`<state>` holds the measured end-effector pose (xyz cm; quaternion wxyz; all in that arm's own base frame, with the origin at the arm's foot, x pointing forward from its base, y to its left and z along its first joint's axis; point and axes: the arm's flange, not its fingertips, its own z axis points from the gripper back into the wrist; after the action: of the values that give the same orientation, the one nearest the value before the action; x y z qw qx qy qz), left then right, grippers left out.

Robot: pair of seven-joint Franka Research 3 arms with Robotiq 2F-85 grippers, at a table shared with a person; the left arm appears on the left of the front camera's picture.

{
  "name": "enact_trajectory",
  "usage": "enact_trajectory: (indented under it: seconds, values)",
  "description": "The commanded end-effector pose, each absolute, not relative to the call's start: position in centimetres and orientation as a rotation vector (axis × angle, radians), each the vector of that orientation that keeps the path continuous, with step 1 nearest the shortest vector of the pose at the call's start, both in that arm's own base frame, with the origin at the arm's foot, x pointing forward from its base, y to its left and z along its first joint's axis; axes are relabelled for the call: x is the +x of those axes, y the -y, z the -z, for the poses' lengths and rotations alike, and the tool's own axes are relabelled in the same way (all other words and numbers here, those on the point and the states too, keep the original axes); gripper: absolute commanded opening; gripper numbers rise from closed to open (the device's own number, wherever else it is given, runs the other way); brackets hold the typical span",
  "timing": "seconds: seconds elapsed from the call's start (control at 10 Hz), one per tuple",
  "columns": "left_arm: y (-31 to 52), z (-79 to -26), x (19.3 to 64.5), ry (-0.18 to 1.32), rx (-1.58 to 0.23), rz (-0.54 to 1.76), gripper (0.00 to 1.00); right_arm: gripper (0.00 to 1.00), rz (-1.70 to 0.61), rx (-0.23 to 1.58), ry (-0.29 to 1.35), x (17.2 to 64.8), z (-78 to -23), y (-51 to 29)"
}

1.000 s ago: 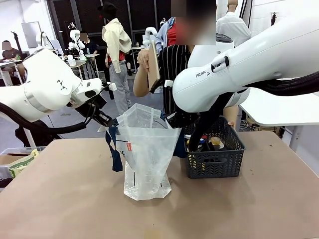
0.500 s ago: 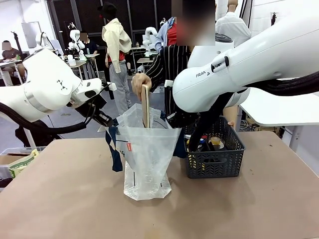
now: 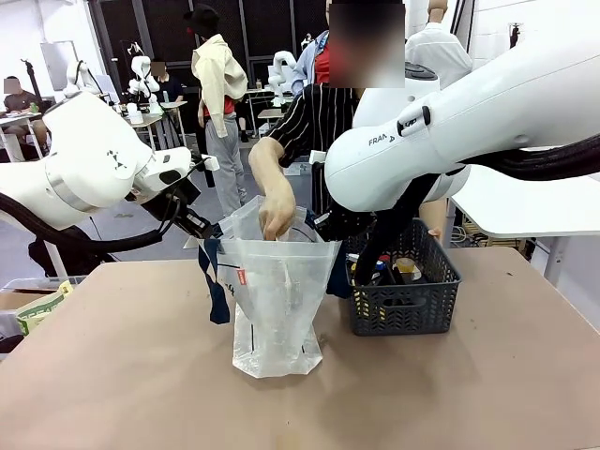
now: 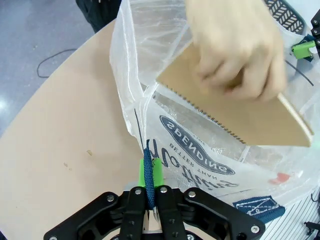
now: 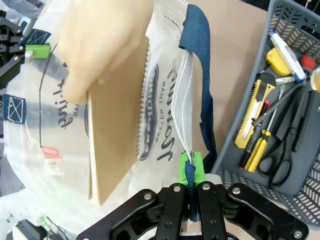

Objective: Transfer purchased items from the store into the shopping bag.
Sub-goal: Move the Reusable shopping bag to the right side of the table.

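Both your jaws clamp the bag [image 3: 277, 309] by its straps — hold it wide as the hand [image 3: 277, 217] lowers the notebook [image 5: 116, 130] in.

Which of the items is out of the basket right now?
The tan spiral-bound notebook, gripped by the person's hand at the mouth of the shopping bag; the yellow utility knife and scissors lie in the grey basket.
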<state>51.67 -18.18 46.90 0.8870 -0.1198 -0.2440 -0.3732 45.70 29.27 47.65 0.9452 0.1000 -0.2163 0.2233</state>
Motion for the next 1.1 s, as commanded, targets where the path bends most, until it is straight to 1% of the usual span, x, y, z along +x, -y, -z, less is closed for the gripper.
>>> enact_trajectory:
  seconds: [0.0,1.0]
  values:
    - [17.92,-46.98,51.56,0.506,-0.242,0.773,0.0,0.0,-0.446,0.208,0.435,45.23,-47.47,-28.99]
    - [17.92,-46.98,51.56,0.506,-0.242,0.773,0.0,0.0,-0.446,0.208,0.435,45.23,-47.47,-28.99]
